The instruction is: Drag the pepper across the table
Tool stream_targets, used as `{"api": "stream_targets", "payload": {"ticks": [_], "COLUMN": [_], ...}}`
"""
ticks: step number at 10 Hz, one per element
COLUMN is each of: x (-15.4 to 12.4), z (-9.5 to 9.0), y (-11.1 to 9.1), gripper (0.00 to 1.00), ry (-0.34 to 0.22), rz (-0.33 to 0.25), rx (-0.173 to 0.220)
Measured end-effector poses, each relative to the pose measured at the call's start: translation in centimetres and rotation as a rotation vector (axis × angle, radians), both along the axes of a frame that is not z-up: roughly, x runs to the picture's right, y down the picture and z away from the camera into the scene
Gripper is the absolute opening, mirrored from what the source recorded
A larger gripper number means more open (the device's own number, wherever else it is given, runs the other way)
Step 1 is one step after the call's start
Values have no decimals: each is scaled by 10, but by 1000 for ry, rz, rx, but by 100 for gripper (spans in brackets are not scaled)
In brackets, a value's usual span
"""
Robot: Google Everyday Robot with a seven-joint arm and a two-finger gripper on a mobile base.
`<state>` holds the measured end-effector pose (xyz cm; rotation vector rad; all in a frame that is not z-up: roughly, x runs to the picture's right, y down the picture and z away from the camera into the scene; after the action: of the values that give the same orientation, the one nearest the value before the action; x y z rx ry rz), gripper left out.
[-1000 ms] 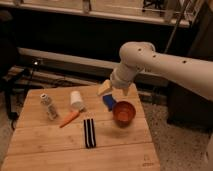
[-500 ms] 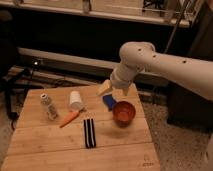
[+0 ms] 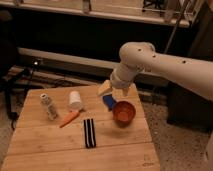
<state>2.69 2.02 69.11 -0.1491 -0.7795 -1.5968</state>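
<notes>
The pepper point(image 3: 70, 118) is a slim orange tapered piece lying slantwise on the light wooden table point(image 3: 45, 147), left of centre. My gripper point(image 3: 114, 92) hangs from the white arm over the table's far right part, above a blue object point(image 3: 108, 102). It is well to the right of the pepper and clear of it. The cream fingers point(image 3: 104, 88) stand apart, open, with nothing between them.
A clear shaker bottle point(image 3: 48, 106) stands left of the pepper and a white cylinder point(image 3: 75, 100) just behind it. A black striped flat item point(image 3: 89, 132) lies in front. An orange-red bowl point(image 3: 123, 112) sits under the arm at the right.
</notes>
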Motion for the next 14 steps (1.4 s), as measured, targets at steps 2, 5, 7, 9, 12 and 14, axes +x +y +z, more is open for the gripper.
{"api": "stream_targets", "payload": {"ticks": [2, 5, 7, 9, 12, 14], "x": [0, -1, -33, -66, -108, -130], "z": [0, 0, 4, 10, 27, 43], "y": [0, 1, 9, 24, 44, 54], "gripper": [80, 80, 80, 80, 80, 80], "ry": [0, -1, -49, -85, -84, -19], "rz": [0, -9, -111, -212, -332, -348], "rx": [0, 3, 20, 5, -32, -86]}}
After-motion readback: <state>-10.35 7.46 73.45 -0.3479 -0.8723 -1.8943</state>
